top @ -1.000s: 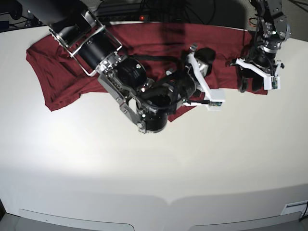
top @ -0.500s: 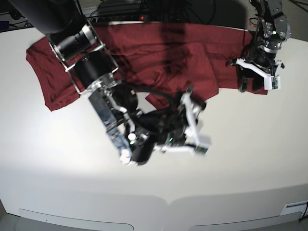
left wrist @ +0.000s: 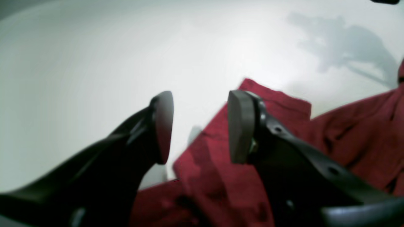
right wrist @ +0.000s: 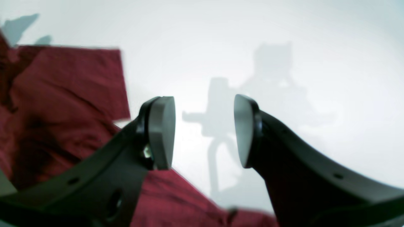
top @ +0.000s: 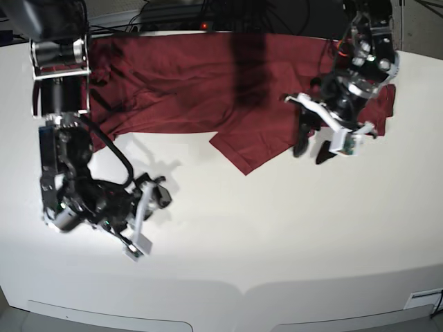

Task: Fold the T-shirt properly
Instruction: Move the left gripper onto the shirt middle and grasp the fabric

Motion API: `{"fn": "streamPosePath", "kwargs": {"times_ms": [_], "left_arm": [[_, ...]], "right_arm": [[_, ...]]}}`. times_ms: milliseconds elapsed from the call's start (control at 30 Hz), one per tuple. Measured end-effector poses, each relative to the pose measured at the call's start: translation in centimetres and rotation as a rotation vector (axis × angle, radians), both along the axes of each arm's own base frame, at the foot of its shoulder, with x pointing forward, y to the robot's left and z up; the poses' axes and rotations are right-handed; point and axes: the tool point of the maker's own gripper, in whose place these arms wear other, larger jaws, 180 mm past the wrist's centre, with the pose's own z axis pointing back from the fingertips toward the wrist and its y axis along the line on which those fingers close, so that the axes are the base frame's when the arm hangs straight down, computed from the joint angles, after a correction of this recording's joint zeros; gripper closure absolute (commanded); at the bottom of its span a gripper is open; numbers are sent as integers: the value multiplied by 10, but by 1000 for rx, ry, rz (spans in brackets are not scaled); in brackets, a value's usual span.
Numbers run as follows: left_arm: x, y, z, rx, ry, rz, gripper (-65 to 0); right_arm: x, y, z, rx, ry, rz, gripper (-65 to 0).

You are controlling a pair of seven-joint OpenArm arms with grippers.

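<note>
The right gripper (top: 148, 207) had swung clear off the shirt (top: 208, 83), jaws spread and empty; the left gripper (top: 311, 145), also spread, hung over its hem. Folding remained unfinished.

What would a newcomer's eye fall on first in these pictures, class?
The dark red T-shirt sprawls wrinkled along the white table's far edge. The right gripper hangs open over bare table at the base view's left, away from the cloth. The left gripper hovers open over the shirt's right end.
</note>
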Motion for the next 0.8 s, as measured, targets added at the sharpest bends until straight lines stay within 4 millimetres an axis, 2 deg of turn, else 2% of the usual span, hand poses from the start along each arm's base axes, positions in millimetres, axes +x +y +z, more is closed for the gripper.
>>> {"fn": "streamPosePath", "kwargs": {"times_ms": [67, 167, 267, 367, 433, 533, 633, 733, 800], "left_arm": [[-3, -18, -7, 12, 43, -46, -264], [-1, -47, -1, -3, 37, -108, -264], [5, -69, 5, -14, 34, -114, -264], [13, -80, 8, 7, 28, -62, -264], [18, -84, 11, 32, 16, -18, -264], [19, -104, 12, 70, -2, -47, -264], [18, -116, -17, 107, 65, -72, -264], [19, -116, -52, 160, 146, -78, -264], [23, -113, -63, 169, 177, -77, -264]], "right_arm": [[-13, -20, -14, -2, 39, -49, -301], [-31, -46, -30, -9, 85, -121, -301], [-47, -56, -43, 19, 115, -172, -301], [-65, -66, -58, 23, 155, -208, -301], [-74, -69, -65, 20, 177, -220, -301], [-82, -70, -71, 21, 197, -224, -301], [-89, -75, -78, -19, 214, -229, -301], [-89, -85, -80, -67, 214, -237, -301], [-87, -86, -78, -63, 200, -239, -301]]}}
